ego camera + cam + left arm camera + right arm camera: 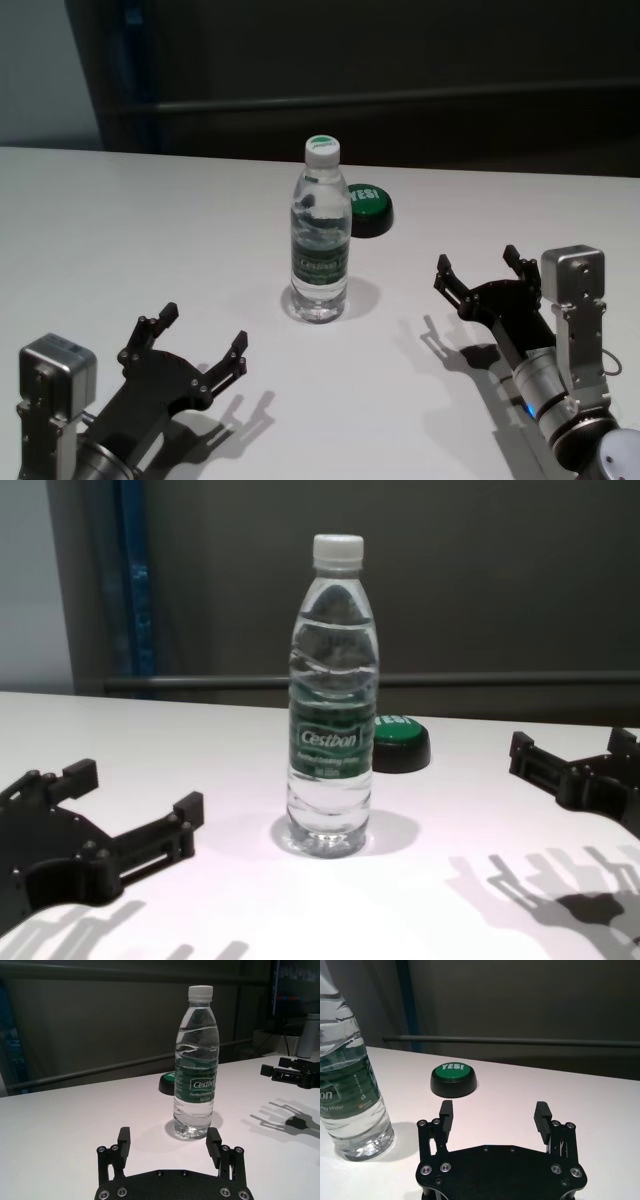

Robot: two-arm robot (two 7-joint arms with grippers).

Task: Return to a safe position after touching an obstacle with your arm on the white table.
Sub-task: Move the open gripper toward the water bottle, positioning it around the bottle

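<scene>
A: Where is the bottle (320, 240)?

B: It stands upright near the middle of the table (150, 220), white cap on top, green Cestbon label around its middle, clear water inside. Nothing touches it.

A: And the button (367, 209)?

B: The black puck with the green "YES!" top sits just behind the bottle, a little to the robot's right, flat on the table. In the chest view the bottle partly covers it.

A: What about the left gripper (198, 343)?

B: It hovers low over the near left part of the table, in front of the bottle and off to its left, well apart from it. Its fingers are spread wide with nothing between them. In the left wrist view the bottle stands beyond the two fingertips (123, 1139), closer to one of them.

A: The right gripper (482, 273)?

B: It is on the near right side, also apart from the bottle, pointing toward the table's far edge. Its fingers are wide too, and empty. From the right wrist view the button lies ahead of the fingertips (541, 1112), the bottle off to one side.

A: Shadows?

B: Both grippers cast dark finger-shaped shadows on the table beneath them.
</scene>
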